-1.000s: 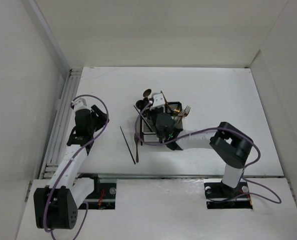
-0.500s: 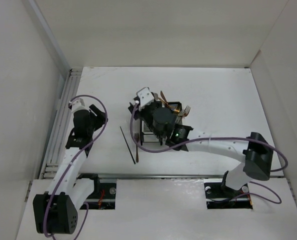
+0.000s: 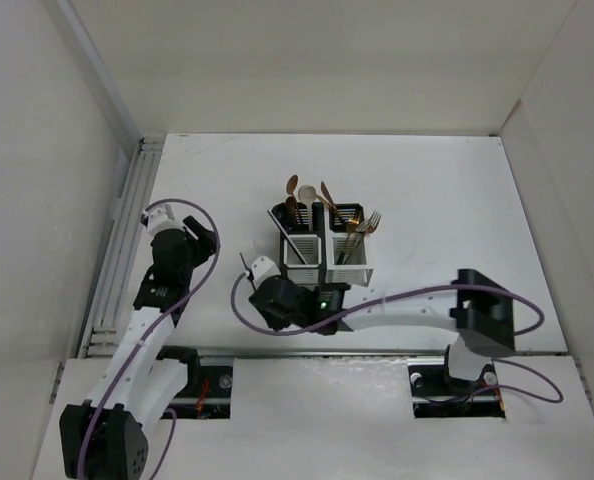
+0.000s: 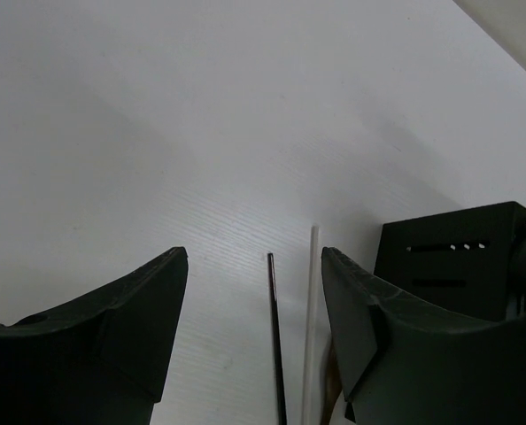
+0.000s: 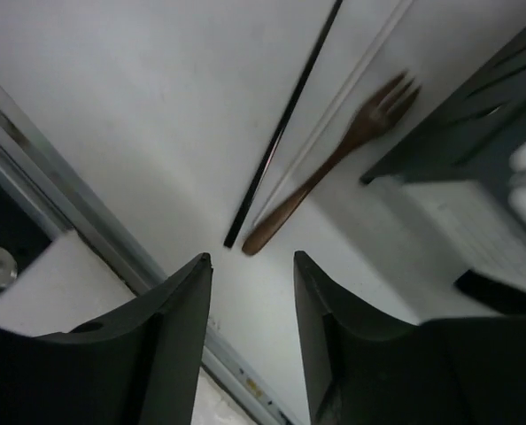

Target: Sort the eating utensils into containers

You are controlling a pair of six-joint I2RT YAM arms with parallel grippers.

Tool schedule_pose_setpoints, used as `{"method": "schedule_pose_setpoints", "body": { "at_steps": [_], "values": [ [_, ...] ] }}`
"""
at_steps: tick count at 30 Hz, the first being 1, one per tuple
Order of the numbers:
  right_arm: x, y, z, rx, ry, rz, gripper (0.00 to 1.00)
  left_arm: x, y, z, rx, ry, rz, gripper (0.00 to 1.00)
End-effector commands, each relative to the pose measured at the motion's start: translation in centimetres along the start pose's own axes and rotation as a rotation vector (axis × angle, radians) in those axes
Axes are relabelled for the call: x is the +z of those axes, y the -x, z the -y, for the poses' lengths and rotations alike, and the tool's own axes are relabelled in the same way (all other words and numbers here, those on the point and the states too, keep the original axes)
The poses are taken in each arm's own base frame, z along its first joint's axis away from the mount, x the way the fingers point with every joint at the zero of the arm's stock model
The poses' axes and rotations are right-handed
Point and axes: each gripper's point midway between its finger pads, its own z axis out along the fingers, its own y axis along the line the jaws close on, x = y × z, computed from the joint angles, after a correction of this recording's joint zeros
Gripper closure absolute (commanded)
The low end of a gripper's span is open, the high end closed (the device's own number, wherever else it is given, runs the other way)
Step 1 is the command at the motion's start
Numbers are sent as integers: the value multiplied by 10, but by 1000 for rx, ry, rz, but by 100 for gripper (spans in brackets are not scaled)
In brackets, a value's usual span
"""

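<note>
Left fingers (image 4: 112,328): dark, blunt, were spread apart, empty.
Right fingers (image 5: 170,345): were parted, grasping nothing, above the loose pieces.
Copper fork (image 5: 321,174): slim, lay flat on the white surface (image 5: 112,88) beside a thin black chopstick (image 5: 282,124) and a pale chopstick (image 5: 360,71).
Containers (image 3: 349,268): a slatted square block, held upright utensils (image 3: 293,186).

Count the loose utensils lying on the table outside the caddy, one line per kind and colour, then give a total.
Black chopstick: 1
Pale chopstick: 1
Copper fork: 1
Total: 3
</note>
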Motion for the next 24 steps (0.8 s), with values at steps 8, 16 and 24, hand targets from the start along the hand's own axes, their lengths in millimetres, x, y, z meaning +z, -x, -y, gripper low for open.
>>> {"method": "schedule_pose_setpoints", "body": {
  "at_steps": [8,16,24],
  "values": [
    [32,-53,-18,92,-85,-196,59,-7,-2,15,28,-58,38,41],
    [50,-63,-15,126,-137,-220,57,-14,-1,15,26,-71,57,40],
    [64,-77,1,180,-172,-229,57,-15,1,16,23,-77,66,39]
  ]
}}
